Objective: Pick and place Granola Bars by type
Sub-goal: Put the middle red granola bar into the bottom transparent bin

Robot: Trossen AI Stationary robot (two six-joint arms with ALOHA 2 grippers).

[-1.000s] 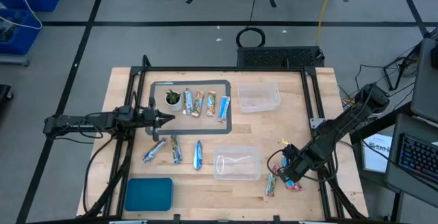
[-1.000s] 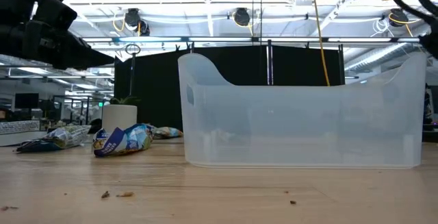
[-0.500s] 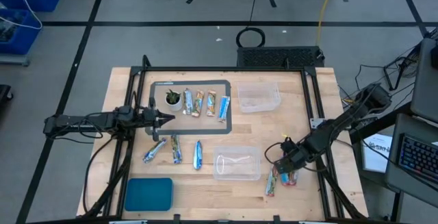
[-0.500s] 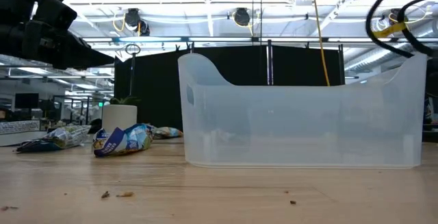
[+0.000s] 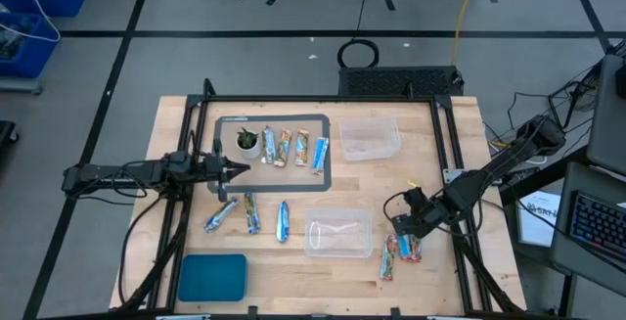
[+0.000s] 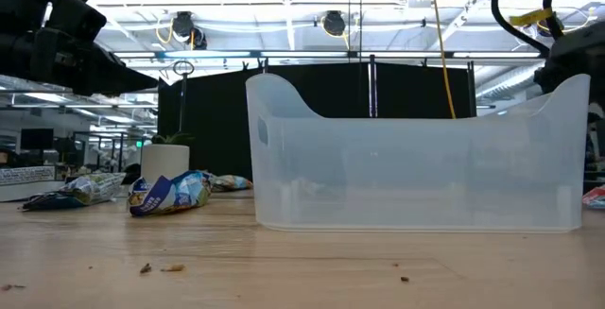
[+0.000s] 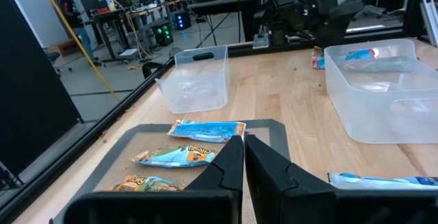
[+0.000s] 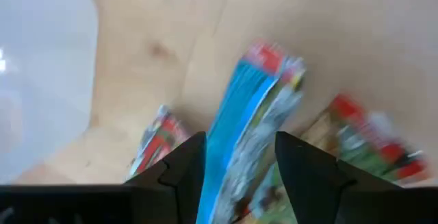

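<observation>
Blue-and-red wrappers mark the working spot. In the high view, the right gripper (image 5: 409, 224) sits at the lower right of the frame, just above a small cluster of granola bars (image 5: 403, 250) lying on the bare wood beside the nearer clear bin (image 5: 338, 234). More bars lie on the grey tray (image 5: 328, 154) at upper centre, next to a small white cup (image 5: 247, 143), and three loose bars (image 5: 249, 214) rest left of centre. A second clear bin (image 5: 370, 139) stands right of the tray. The left gripper (image 5: 238, 170) waits at the tray's left edge.

In the low view, the near bin fills the centre; a wrapper corner (image 6: 596, 196) shows at the far right edge.

In the left wrist view, the left fingers (image 7: 226, 169) are pressed together and hold nothing.

In the right wrist view, the right fingers (image 8: 183, 166) stand spread, straddling a blue-and-red bar (image 8: 254, 121) at centre frame; they do not appear to grip it. Two red bars flank it.

Procedure, as judged: centre the jaws on the blue bar's narrow width, descend squarely, and close only once both neighbours are clear, since the bars lie close enough to catch two at once.
</observation>
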